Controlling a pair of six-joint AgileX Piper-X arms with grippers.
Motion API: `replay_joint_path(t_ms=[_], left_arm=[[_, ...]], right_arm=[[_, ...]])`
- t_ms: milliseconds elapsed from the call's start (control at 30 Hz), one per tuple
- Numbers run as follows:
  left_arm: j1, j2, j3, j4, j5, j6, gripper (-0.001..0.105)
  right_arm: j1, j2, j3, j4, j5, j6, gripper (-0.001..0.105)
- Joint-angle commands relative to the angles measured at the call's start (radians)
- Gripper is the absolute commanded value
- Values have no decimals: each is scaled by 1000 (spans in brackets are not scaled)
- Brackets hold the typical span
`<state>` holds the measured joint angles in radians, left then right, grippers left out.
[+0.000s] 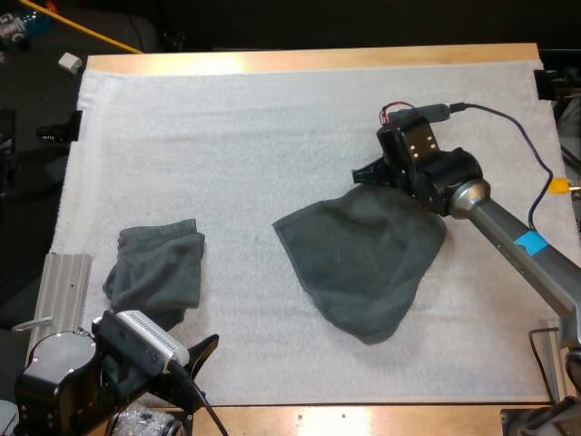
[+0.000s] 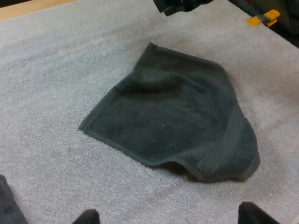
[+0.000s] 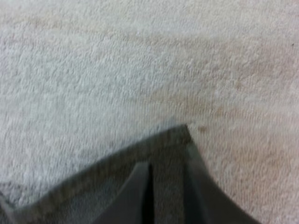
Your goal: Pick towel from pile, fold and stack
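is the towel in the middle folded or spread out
Mostly spread out: the middle towel lies lopsided, one end doubled over and raised off the mat.

On mat [image 1: 272, 136]: crumpled towel [image 1: 156, 271] L, spread towel [image 1: 363, 259] R, well apart

In the high view the right gripper [image 1: 370, 173] sits over the far right corner of the spread towel [image 1: 363, 259]. It hides that corner, so whether the corner is gripped cannot be told. The left arm [image 1: 64, 372] covers the near edge of the crumpled towel [image 1: 154, 268], and the bottom edge cuts off part of the left gripper [image 1: 200, 368].

In the left wrist view the tips of its fingers [image 2: 87, 217] stand apart, the rest cut off. The right gripper [image 2: 180, 5], beyond the spread towel [image 2: 173, 116], is cut off too. So is all but a sliver of the crumpled towel [image 2: 5, 203].

In the right wrist view the part of the spread towel [image 3: 163, 154] nearest the camera is blurred, and its folds cannot be made out.
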<state>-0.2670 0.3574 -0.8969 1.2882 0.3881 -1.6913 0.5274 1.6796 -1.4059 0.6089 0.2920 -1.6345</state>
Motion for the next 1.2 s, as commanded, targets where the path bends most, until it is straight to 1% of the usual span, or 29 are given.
replay_joint_path(t_ms=[0,33,67,133,167,233,367,767,800,867,1067,1167], left_arm=[[-4,4,-3,-6,4,-1,58],[-6,2,-3,-8,3,0,58],[-5,3,-3,-11,3,0,58],[-6,3,-2,-12,4,0,58],[-6,5,-3,-14,5,-1,59],[-6,4,-2,-15,4,1,58],[-6,4,-2,-19,2,1,59],[-6,2,-2,-16,0,2,59],[-5,2,-4,-13,3,-3,58],[-5,2,-4,-11,4,-8,58],[-5,3,-4,-10,5,-7,58],[-4,3,-4,-11,4,-7,58]], right_arm=[[-6,-5,-10,26,-10,6,21],[-5,-5,-5,32,-13,1,29],[-5,-6,-6,43,-18,3,39],[-6,-4,-5,65,-30,5,53],[-6,-4,-5,78,-38,3,57],[-11,2,-4,107,-56,4,57],[-21,33,-1,147,-99,12,53],[-86,189,6,109,-199,48,52],[-80,175,-1,108,-174,37,52],[-82,182,-5,104,-158,34,51],[-100,208,-11,89,-126,37,51],[-114,215,-15,79,-128,41,51]])
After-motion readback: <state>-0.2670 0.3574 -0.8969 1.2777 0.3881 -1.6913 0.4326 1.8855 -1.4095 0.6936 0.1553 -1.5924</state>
